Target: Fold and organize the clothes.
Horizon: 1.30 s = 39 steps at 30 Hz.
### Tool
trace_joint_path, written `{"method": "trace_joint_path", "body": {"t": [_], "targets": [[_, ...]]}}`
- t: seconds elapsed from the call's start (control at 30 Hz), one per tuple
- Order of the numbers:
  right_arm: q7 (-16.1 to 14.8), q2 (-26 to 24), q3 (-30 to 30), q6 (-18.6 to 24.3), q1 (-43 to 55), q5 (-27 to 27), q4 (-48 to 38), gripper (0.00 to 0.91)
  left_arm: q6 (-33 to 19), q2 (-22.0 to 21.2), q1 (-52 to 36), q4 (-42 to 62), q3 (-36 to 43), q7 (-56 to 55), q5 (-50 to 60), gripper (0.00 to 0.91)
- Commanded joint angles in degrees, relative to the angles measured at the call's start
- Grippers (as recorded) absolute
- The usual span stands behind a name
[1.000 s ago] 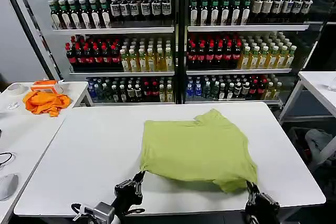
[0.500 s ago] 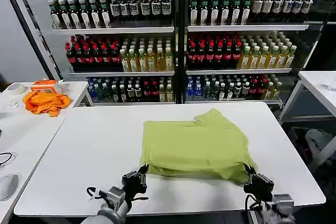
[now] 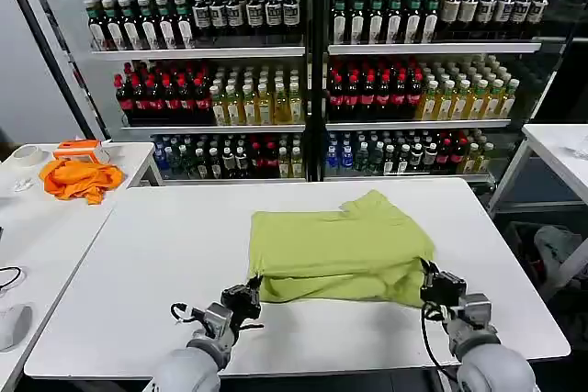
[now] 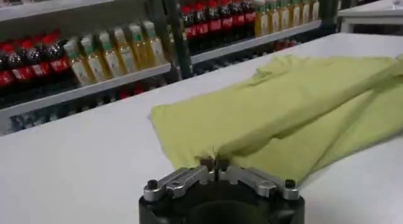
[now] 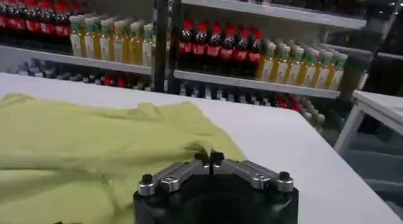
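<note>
My left gripper and right gripper each pinch the lime T-shirt's near hem, jaws closed, on the white surface before bottle-stocked shelves.

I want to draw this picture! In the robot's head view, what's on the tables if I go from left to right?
Orange cloth → left gripper, pinching the near left corner of the shirt → lime T-shirt → right gripper, pinching the near right corner.
</note>
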Motion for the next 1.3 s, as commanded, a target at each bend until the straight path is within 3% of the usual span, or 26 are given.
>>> {"method": "trace_joint_path", "body": {"t": [0.03,0.47,0.7,0.73,0.77,0.8,0.83,0.87,1.3], "targets": [[-0.9,0.4,-1.9,-0.5,3.8,-1.2,-3.5,0.907,0.1,0.0,-2.1,2.4,0.5,0.0,0.1,0.907],[-1.0,4.1,9.4,-0.2,-10.6,-1.1,5.6,0.907,-0.8,-0.4,3.8,-2.5,-1.6,0.1,0.3,0.907],[0.1,6.1,11.0,-2.6,-12.6,6.2,2.9,0.907,-0.7,-1.4,4.7,-1.7,-1.5,-0.1,-0.1,0.887],[0.1,6.2,10.7,-2.7,-12.3,7.1,2.0,0.907,-0.7,-1.5,4.4,-1.2,-1.5,-0.1,-0.2,0.474],[0.2,6.3,10.2,-2.7,-11.9,7.8,1.1,0.887,-0.6,-1.7,4.1,-1.0,-1.4,-0.2,-0.4,0.292],[0.3,6.4,9.8,-2.7,-11.5,8.7,0.4,0.181,-0.6,-1.8,3.8,-0.6,-1.3,-0.2,-0.5,0.161],[0.6,6.6,9.4,-2.5,-10.9,9.3,-0.4,0.181,-0.7,-2.0,3.7,-0.4,-1.2,-0.3,-0.5,0.040],[0.6,6.7,9.2,-2.5,-10.5,9.7,-0.9,0.000,-0.8,-2.0,3.5,-0.2,-1.1,-0.3,-0.5,0.040],[0.9,7.1,7.0,-1.9,-8.9,10.6,-3.6,0.000,-1.9,-1.9,2.9,1.6,-1.0,-0.2,-0.7,0.020]]}}
